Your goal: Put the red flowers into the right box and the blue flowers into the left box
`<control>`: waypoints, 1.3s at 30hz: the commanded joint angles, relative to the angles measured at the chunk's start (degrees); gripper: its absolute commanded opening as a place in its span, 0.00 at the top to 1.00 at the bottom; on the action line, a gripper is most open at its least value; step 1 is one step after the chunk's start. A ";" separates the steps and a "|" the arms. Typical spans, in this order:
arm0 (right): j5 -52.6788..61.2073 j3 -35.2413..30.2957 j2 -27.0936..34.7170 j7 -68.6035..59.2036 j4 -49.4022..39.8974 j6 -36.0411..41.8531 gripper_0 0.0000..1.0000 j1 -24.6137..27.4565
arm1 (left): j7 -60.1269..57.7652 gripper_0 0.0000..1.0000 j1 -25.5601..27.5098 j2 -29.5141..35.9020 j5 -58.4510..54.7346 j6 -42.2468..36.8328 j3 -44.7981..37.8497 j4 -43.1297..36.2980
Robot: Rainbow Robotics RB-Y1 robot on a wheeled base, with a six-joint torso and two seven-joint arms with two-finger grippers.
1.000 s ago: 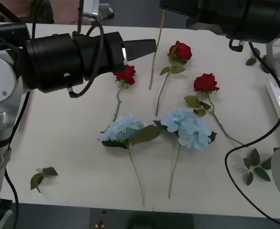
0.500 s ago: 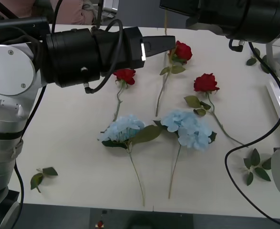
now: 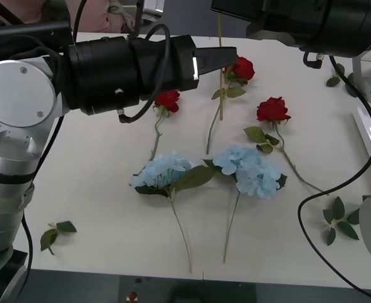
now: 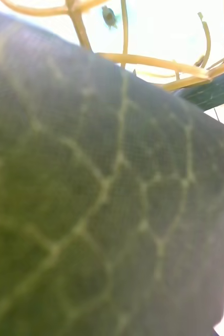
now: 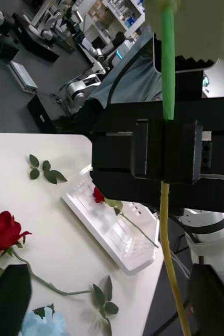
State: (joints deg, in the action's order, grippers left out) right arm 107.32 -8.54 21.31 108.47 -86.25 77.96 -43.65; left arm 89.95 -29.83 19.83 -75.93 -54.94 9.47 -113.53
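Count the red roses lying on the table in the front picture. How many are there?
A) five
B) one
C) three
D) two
C: three red roses lie on the table, one by the left arm, one farther back and one to the right of them.
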 commanded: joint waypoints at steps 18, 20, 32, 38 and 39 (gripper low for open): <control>0.79 0.37 -0.48 -0.01 -1.02 -0.44 1.00 -2.76 | -3.47 1.00 -2.52 1.18 2.89 3.97 5.47 -0.55; 0.79 0.37 -0.48 -0.01 -1.02 -0.44 1.00 -2.76 | -3.47 1.00 -2.52 1.53 2.72 4.05 5.38 -0.64; 0.79 0.37 -0.48 -0.01 -1.02 -0.44 0.00 -2.76 | -3.20 1.00 -2.34 7.42 -1.59 4.05 3.27 -1.08; 0.79 0.37 -0.48 -0.01 -1.02 -0.44 0.00 -2.76 | -3.11 1.00 0.30 10.93 -5.19 3.97 -1.39 -2.39; 0.79 0.37 -0.48 -0.01 -1.02 -0.44 0.00 -2.76 | -3.11 1.00 1.26 11.72 -5.72 3.97 -2.70 -3.01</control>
State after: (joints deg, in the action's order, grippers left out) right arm 107.32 -8.48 21.31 108.47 -86.25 77.96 -43.65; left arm 88.68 -30.20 29.29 -80.71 -51.33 10.07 -113.58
